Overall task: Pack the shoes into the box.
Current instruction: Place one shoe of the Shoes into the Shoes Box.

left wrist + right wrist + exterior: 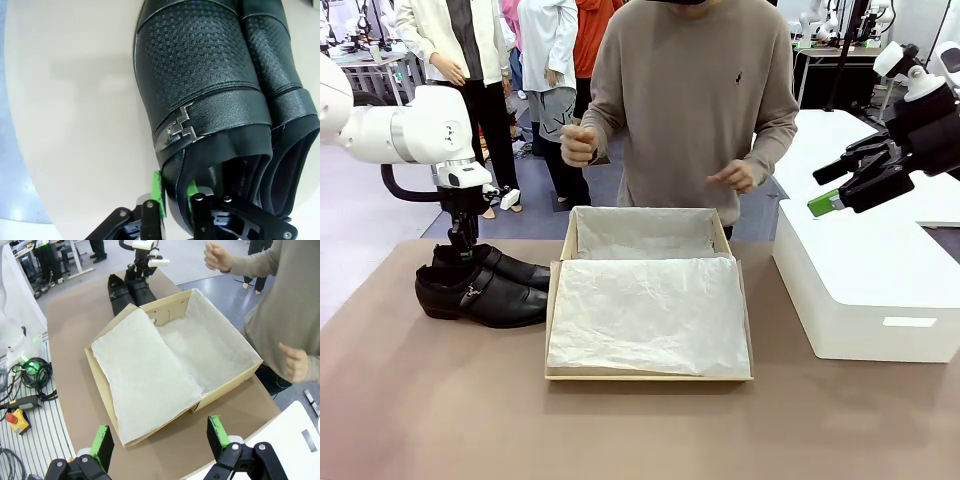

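Here, you have two black dress shoes (485, 295) side by side at the table's (420, 420) left edge, one tan shoebox (650, 377) at its middle, and one white box (865, 300) at the right edge. The left wrist view shows the left gripper (175, 192) pinching the collar of the far shoe (200, 65) beside its buckle. The right gripper (159, 425) gapes, empty.

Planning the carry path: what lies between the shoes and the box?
No strip of bare table separates the shoes from the box, in the front view.

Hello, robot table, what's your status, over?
Left gripper pinching one shoe by its collar; right gripper open, raised. Box open, paper-lined, no shoes inside. Nothing blocking it.
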Controlling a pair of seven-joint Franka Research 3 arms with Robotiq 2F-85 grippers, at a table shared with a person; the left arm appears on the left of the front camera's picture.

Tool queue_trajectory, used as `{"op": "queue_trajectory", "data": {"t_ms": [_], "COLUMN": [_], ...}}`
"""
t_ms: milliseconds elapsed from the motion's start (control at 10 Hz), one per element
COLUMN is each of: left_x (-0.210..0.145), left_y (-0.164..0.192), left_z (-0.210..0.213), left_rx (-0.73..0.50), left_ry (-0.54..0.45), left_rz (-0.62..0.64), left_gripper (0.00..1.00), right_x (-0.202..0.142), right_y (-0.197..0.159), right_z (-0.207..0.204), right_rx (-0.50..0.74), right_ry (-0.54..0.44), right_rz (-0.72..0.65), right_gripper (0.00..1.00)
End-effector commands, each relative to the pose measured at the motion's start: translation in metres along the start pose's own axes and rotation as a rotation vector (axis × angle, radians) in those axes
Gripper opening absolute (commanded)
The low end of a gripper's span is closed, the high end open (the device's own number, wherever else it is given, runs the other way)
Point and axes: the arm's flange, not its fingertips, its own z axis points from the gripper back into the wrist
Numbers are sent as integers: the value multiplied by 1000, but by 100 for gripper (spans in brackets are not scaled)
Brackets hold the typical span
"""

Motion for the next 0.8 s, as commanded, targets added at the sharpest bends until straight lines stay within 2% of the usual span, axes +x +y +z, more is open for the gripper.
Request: {"op": "queue_trajectory", "data": {"t_ms": [0, 400, 700], "left_x": [-1, -2, -12], "left_y": [3, 1, 1], "left_z": [2, 3, 19], "left_rx": [-14, -3, 75], "left_ry": [-13, 5, -12], "left_rz": [-14, 6, 49], "left_gripper": [0, 0, 0], "right_x": [1, 1, 1], "right_y": [-4, -4, -4], "right_z": [0, 0, 0], "right_rx": [16, 16, 16], "right_ry": [-30, -30, -30], "right_rz": [24, 24, 24], "right_gripper": [100, 100, 100]}}
